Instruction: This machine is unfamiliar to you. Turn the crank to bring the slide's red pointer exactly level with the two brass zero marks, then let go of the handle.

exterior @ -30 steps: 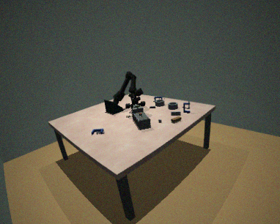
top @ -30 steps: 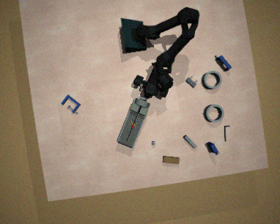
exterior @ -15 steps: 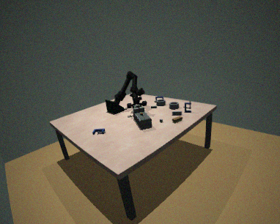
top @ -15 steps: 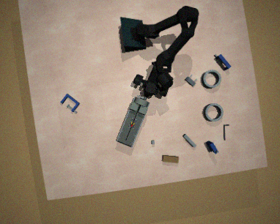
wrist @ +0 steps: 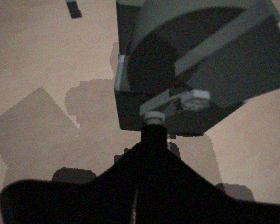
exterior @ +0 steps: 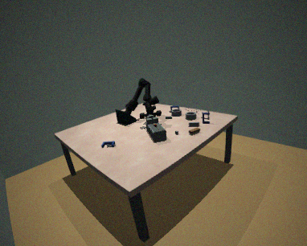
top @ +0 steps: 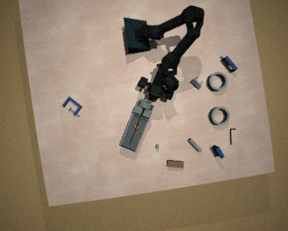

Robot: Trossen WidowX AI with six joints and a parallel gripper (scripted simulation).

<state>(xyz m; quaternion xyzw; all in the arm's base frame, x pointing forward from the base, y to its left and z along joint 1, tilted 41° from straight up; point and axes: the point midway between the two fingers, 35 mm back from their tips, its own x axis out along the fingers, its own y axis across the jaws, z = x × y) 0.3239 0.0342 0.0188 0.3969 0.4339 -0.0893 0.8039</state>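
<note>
The grey machine [top: 130, 139] [exterior: 158, 135] [wrist: 231, 65] stands on the table, with a long slot in its top. The slide's red pointer [top: 136, 129] [exterior: 155, 125] shows about midway along the slot. Yellow brass colour shows right around it; the views are too coarse to tell whether pointer and marks are exactly level. In the wrist view the crank's hub [wrist: 195, 99] is at the machine's end face, and its arm runs left to the pale handle [wrist: 154, 117]. My gripper [wrist: 149, 150] [top: 148, 100] is shut on the handle, whose tip shows beyond the dark fingers.
Two grey rings [top: 216, 81] [top: 219, 115], a blue clamp-like piece [top: 228, 63], a tan block [top: 175, 164] [exterior: 194, 131], a grey bar [top: 194, 145] and a hex key [top: 231, 136] lie right of the machine. A blue bracket [top: 72, 105] [exterior: 108, 144] lies to its left.
</note>
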